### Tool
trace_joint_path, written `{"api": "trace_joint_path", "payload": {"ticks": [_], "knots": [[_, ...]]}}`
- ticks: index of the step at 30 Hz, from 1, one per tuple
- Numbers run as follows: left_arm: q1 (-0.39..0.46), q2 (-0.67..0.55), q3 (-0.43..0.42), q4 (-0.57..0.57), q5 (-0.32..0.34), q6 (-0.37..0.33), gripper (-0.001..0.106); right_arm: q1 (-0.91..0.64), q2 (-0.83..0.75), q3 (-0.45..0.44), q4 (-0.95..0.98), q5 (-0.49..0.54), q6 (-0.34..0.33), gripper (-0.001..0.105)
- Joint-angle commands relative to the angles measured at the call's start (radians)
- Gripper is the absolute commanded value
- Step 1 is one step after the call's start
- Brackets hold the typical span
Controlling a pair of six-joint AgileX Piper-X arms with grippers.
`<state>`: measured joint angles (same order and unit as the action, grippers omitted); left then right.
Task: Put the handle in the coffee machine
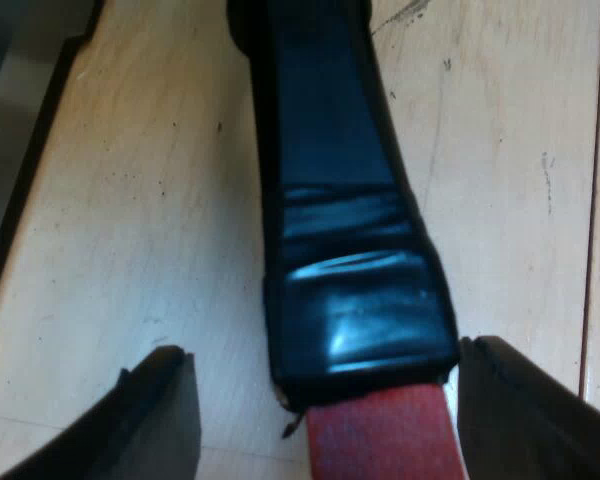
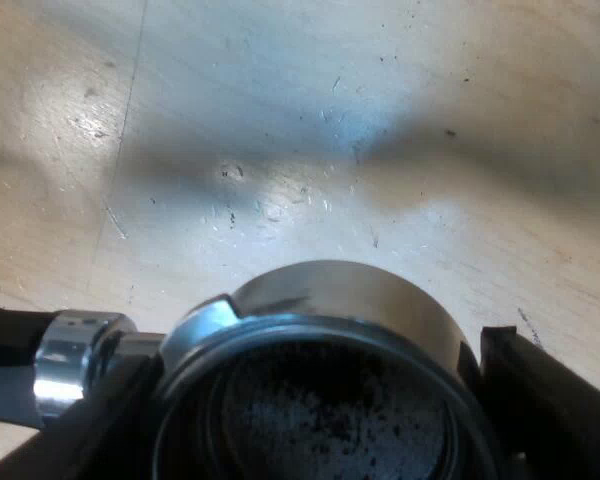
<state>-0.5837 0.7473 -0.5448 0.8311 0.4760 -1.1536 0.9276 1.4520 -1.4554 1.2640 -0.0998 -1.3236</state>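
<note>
The metal holder [image 2: 330, 300] has its round basket up, with dark coffee grounds [image 2: 330, 420] inside. My right gripper [image 2: 315, 385] is shut on the basket, one finger on each side of the rim. A chrome collar [image 2: 65, 360] joins the basket to the dark handle [image 1: 330, 180], which ends in red [image 1: 380, 440]. My left gripper [image 1: 325, 355] is open astride the handle where black meets red. One finger [image 1: 520, 410] touches the handle's side. The other finger [image 1: 150, 420] stands apart from it.
Pale wooden tabletop [image 2: 280, 120] lies under both grippers, scratched and crossed by the holder's shadow. A dark-edged grey object [image 1: 15, 150] borders the wood beside the handle's far end.
</note>
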Motion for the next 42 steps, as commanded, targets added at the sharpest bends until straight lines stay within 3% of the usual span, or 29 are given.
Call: {"api": "trace_joint_path", "payload": {"ticks": [1, 5, 8, 11, 15, 20, 24, 25, 28, 30, 32, 33, 42], "knots": [[-0.006, -0.004, 0.001, -0.008, 0.007, -0.001, 0.055, -0.005, -0.017, -0.015, 0.005, -0.017, 0.004, 0.000], [-0.006, -0.004, 0.001, -0.008, 0.007, -0.001, 0.043, -0.005, -0.017, -0.015, 0.005, -0.017, 0.008, 0.000], [-0.006, -0.004, 0.001, -0.008, 0.007, -0.001, 0.025, -0.005, -0.017, -0.015, 0.005, -0.017, 0.021, 0.000], [-0.006, -0.004, 0.001, -0.005, 0.007, -0.001, 0.000, -0.005, -0.017, -0.015, 0.005, -0.017, 0.032, 0.000], [-0.006, -0.020, 0.001, -0.003, 0.021, -0.001, 0.000, -0.005, -0.017, -0.015, 0.005, -0.017, 0.056, 0.000], [0.001, -0.043, 0.001, 0.011, 0.026, -0.001, 0.000, -0.005, -0.017, -0.015, 0.005, -0.017, 0.021, 0.000], [0.044, -0.054, 0.001, 0.021, 0.068, -0.001, 0.000, -0.005, -0.017, -0.015, -0.005, -0.017, 0.019, 0.003], [0.061, -0.053, 0.001, 0.020, 0.088, -0.001, 0.000, -0.005, -0.017, -0.015, -0.005, -0.017, 0.019, 0.007], [0.098, -0.053, 0.001, 0.023, 0.156, -0.001, 0.000, -0.005, -0.017, -0.015, -0.005, -0.017, 0.021, 0.041], [0.107, -0.053, 0.001, 0.024, 0.169, -0.001, 0.000, -0.005, -0.017, -0.015, -0.005, -0.009, 0.021, 0.078], [0.107, -0.053, 0.001, 0.026, 0.177, 0.011, 0.000, -0.005, -0.017, -0.015, -0.005, -0.009, 0.019, 0.101], [0.107, -0.053, 0.001, 0.028, 0.181, 0.018, 0.000, -0.005, -0.017, -0.015, -0.012, -0.009, 0.018, 0.104], [0.107, -0.053, 0.001, 0.038, 0.181, 0.060, 0.000, -0.005, -0.020, -0.015, -0.125, -0.002, 0.018, 0.104]]}}
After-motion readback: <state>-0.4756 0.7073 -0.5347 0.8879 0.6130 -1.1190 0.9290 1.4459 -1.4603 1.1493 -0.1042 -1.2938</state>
